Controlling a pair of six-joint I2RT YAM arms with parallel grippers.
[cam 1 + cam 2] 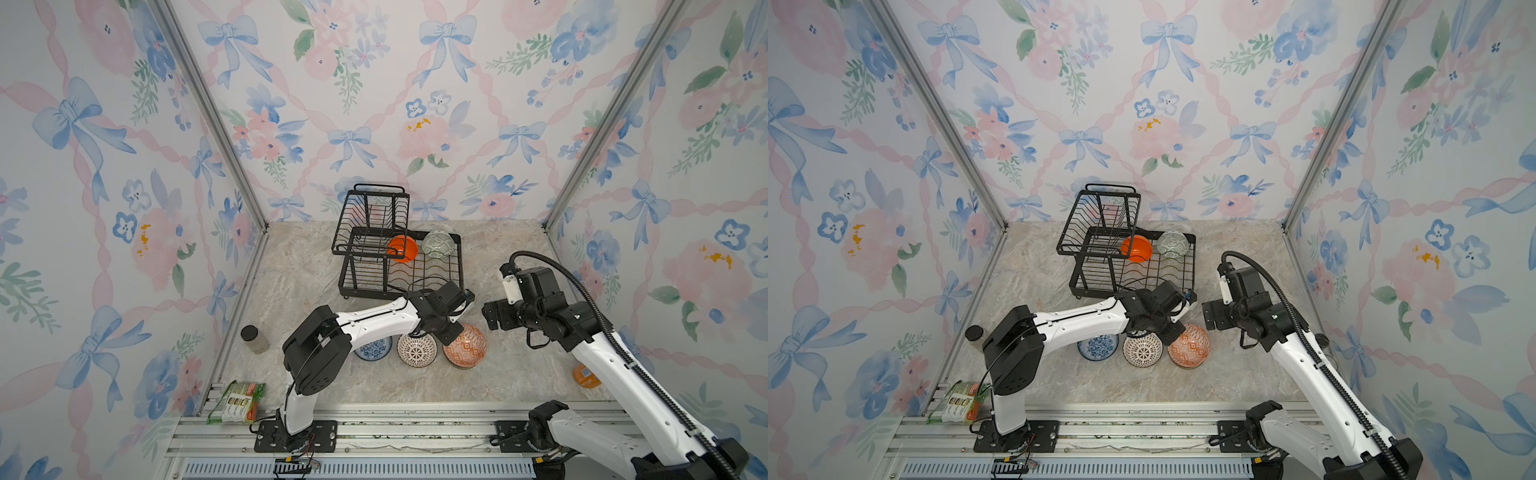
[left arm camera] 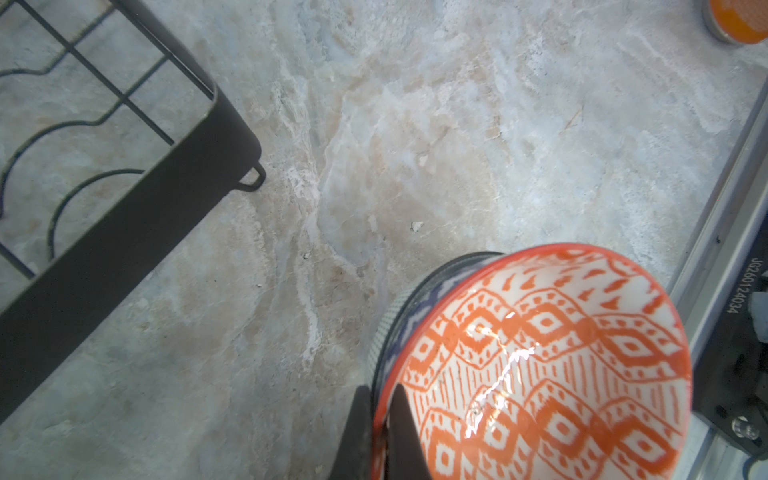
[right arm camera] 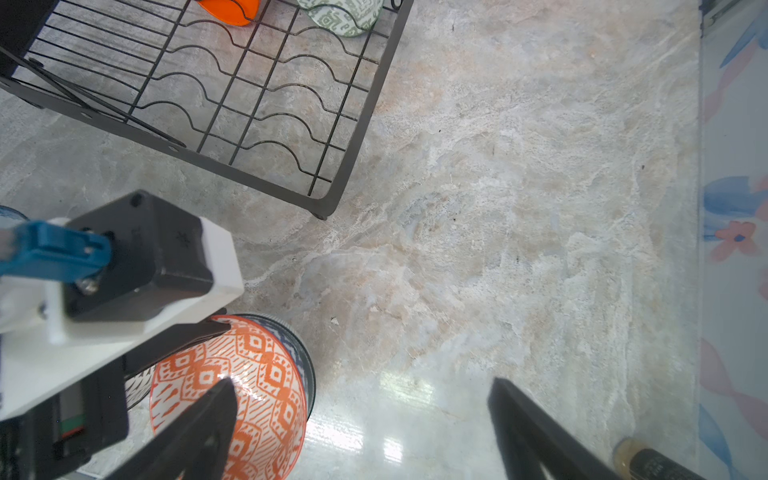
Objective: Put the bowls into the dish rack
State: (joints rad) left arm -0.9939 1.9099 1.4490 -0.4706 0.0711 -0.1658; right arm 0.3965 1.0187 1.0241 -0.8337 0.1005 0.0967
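orange-white bowl (image 2: 540, 365) is pinched at its rim by the closed left hand (image 2: 380, 399); right hand (image 3: 361, 384) gapes empty. pickup step; next likely lift clear, carry to dish rack (image 1: 459, 266).

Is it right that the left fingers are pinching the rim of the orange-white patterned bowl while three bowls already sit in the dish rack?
Not quite: only two bowls sit in the dish rack, the plain orange bowl and the grey-green patterned bowl, as both top views show. The left fingers are indeed pinching the rim of the orange-white patterned bowl.
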